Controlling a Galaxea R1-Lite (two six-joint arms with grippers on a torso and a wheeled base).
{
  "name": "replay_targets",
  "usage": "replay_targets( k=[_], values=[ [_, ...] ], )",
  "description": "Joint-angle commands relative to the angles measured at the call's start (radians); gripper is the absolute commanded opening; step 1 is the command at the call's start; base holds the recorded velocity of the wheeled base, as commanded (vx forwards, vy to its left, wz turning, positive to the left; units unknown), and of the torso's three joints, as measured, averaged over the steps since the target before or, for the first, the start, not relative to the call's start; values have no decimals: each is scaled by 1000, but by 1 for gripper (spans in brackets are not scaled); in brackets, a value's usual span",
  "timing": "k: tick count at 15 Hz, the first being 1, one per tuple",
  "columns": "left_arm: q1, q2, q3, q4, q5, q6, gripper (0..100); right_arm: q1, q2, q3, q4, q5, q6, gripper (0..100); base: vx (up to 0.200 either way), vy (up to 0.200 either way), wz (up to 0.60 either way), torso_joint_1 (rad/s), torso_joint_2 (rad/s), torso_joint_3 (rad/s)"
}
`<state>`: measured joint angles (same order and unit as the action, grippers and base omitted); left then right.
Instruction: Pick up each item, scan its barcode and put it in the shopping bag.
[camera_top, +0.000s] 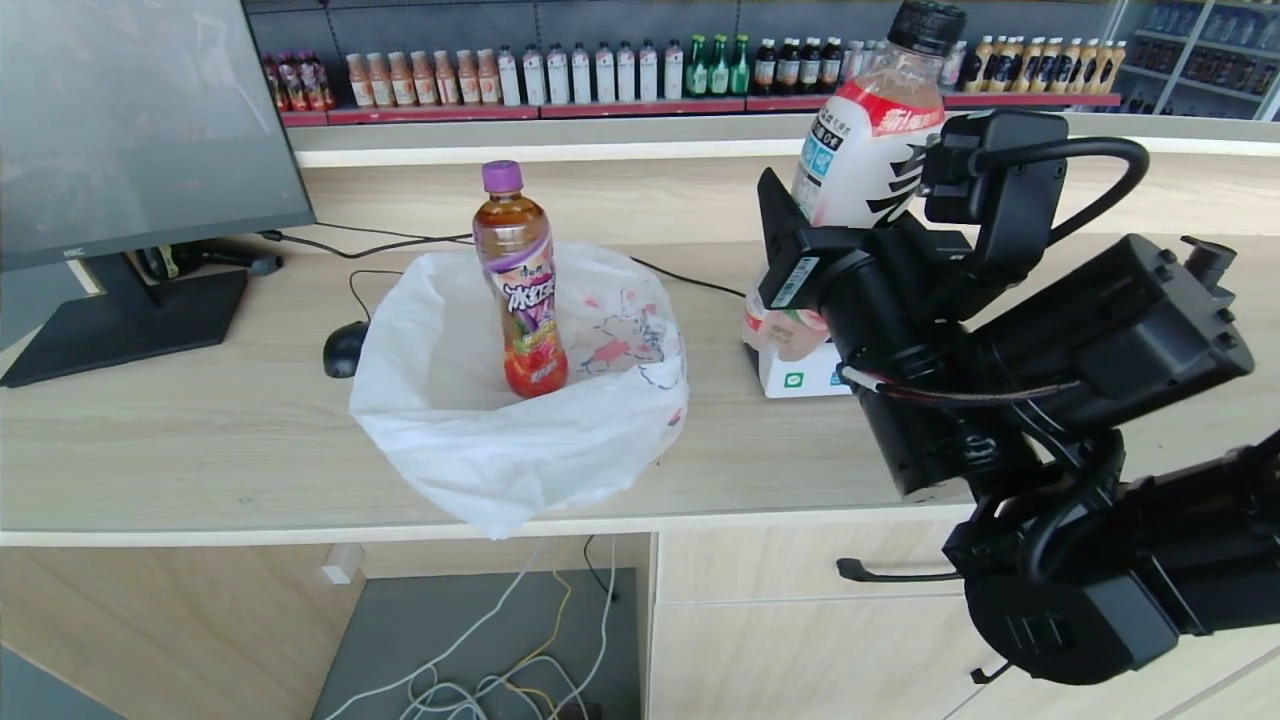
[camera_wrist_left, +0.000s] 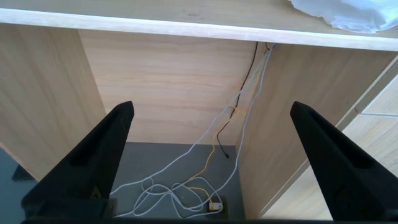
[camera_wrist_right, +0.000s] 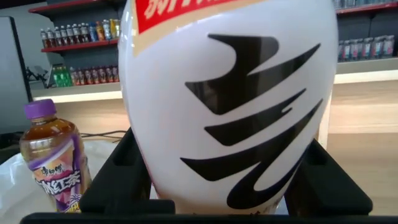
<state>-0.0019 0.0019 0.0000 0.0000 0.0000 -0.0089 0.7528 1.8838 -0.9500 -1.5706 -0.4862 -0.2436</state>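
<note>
The left jaws were spread and empty, low before the bench (camera_top: 200, 450) front. Above them the shopping bag (camera_top: 480, 440) overhung the edge, with a tea bottle (camera_top: 520, 280) upright inside. The right jaws pinched the white bottle (camera_top: 865, 150) just above a small white box (camera_top: 800, 375), the bag well to their left. Lowered carelessly, the white bottle could topple the tea bottle or drag the bag off.

Shop checkout — shelf rows of bottled drinks (camera_top: 600, 75) along back wall beyond right gripper (camera_top: 845, 250); wooden counter (camera_top: 200, 450) beneath it, monitor (camera_top: 130, 110) well to its left.
</note>
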Motion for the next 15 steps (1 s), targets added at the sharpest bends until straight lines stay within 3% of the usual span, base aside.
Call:
replay_targets(
  k=[1,9,12,15],
  values=[
    [0,0,0,0,0,0,100,-1,5,-3,0,0,-2,0,0,200,0,-2,7,7],
    [0,0,0,0,0,0,100,0,-37,-13,0,0,-66,0,0,200,0,2,2,4],
    [0,0,0,0,0,0,100,2,-34,-41,0,3,-66,0,0,0,0,0,0,0],
    [0,0,0,0,0,0,100,2,-23,-105,92,23,-57,0,0,0,0,0,0,0]
  ],
)
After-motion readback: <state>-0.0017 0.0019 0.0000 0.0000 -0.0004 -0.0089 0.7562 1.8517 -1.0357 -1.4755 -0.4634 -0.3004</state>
